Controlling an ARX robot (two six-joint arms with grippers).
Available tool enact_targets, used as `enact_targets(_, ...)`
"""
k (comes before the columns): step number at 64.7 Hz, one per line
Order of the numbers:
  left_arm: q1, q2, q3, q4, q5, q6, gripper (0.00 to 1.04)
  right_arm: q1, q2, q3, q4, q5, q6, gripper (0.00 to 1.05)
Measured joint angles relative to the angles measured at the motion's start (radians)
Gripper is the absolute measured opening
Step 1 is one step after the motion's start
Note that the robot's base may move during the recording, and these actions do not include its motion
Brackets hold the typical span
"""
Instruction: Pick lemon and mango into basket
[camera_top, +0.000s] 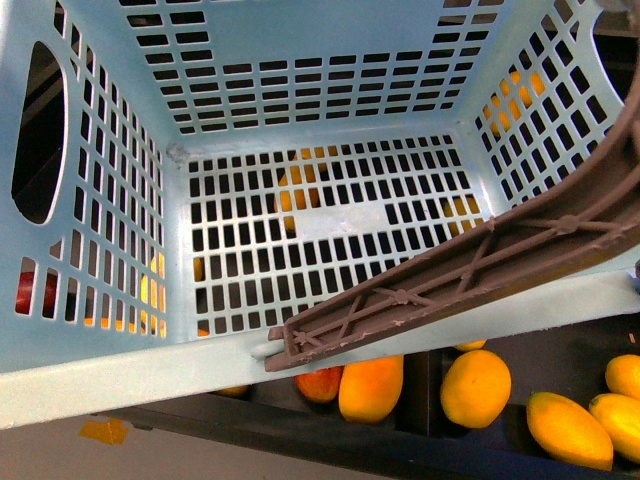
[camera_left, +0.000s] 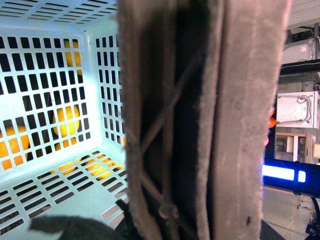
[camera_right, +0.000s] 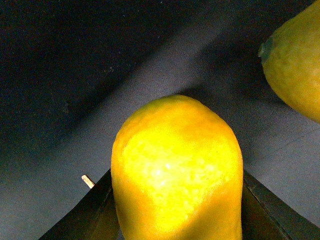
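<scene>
**Basket empty, right fingers around the first fruit**

The basket (camera_top: 90, 380) fills most of the front view. Its slotted floor is bare, and the yellow showing there is fruit seen through the slots, so nothing is loaded yet. Its brown handle (camera_top: 470, 265) crosses from the near rim up to the right. In the left wrist view the handle blocks the middle, so the left fingers do not show.

Near and right of the basket, loose fruit lies in dark bins (camera_top: 450, 455). The long one at near right looks like the mango (camera_top: 568, 430), though others beside it are much alike. It is probably heavy and easily bruised, so it is best taken across its short width at mid-length.

In the right wrist view a bright yellow, faintly dimpled fruit, which I take for the lemon (camera_right: 175, 170), sits on the dark floor. The right fingers (camera_right: 92, 212) lie spread, one along each flank. I cannot tell whether they press yet. It should be light and firm, but the waxy, rounded skin may slip, so a hold at the widest part suits it.
</scene>
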Motion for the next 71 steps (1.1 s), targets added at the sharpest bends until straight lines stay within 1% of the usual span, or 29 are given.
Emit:
enact_targets(11, 0.000, 0.000, 0.000, 0.000, 0.000, 0.000, 0.14, -0.010, -0.092, -0.093, 0.058, -0.045, -0.041, 0.51)
enact_targets(16, 0.000, 0.000, 0.000, 0.000, 0.000, 0.000, 0.14, -0.020, -0.177, -0.159, 0.094, -0.083, -0.070, 0.50)
enact_targets(23, 0.000, 0.000, 0.000, 0.000, 0.000, 0.000, 0.14, -0.034, -0.327, -0.256, 0.124, -0.119, -0.130, 0.50)
enact_targets(31, 0.000, 0.000, 0.000, 0.000, 0.000, 0.000, 0.14, -0.050, -0.547, -0.378, 0.123, -0.195, -0.219, 0.50)
enact_targets(39, 0.000, 0.000, 0.000, 0.000, 0.000, 0.000, 0.14, -0.052, -0.800, -0.475, 0.040, -0.274, -0.303, 0.50)
enact_targets(49, 0.000, 0.000, 0.000, 0.000, 0.000, 0.000, 0.14, -0.032, -1.087, -0.505, -0.093, -0.310, -0.328, 0.50)
enact_targets(56, 0.000, 0.000, 0.000, 0.000, 0.000, 0.000, 0.14, 0.017, -1.290, -0.486, -0.173, -0.308, -0.321, 0.50)
enact_targets(59, 0.000, 0.000, 0.000, 0.000, 0.000, 0.000, 0.14, 0.060, -1.369, -0.468, -0.195, -0.296, -0.306, 0.50)
enact_targets(62, 0.000, 0.000, 0.000, 0.000, 0.001, 0.000, 0.14, 0.137, -1.442, -0.439, -0.206, -0.263, -0.283, 0.50)
enact_targets(63, 0.000, 0.000, 0.000, 0.000, 0.001, 0.000, 0.14, 0.145, -1.446, -0.437, -0.206, -0.260, -0.282, 0.50)
enact_targets(65, 0.000, 0.000, 0.000, 0.000, 0.001, 0.000, 0.14, 0.190, -1.463, -0.422, -0.203, -0.237, -0.269, 0.50)
enact_targets(68, 0.000, 0.000, 0.000, 0.000, 0.001, 0.000, 0.14, 0.284, -1.467, -0.395, -0.185, -0.187, -0.247, 0.50)
enact_targets(70, 0.000, 0.000, 0.000, 0.000, 0.001, 0.000, 0.14, 0.317, -1.463, -0.387, -0.177, -0.169, -0.241, 0.50)
enact_targets(71, 0.000, 0.000, 0.000, 0.000, 0.000, 0.000, 0.14, 0.357, -1.452, -0.378, -0.166, -0.149, -0.236, 0.50)
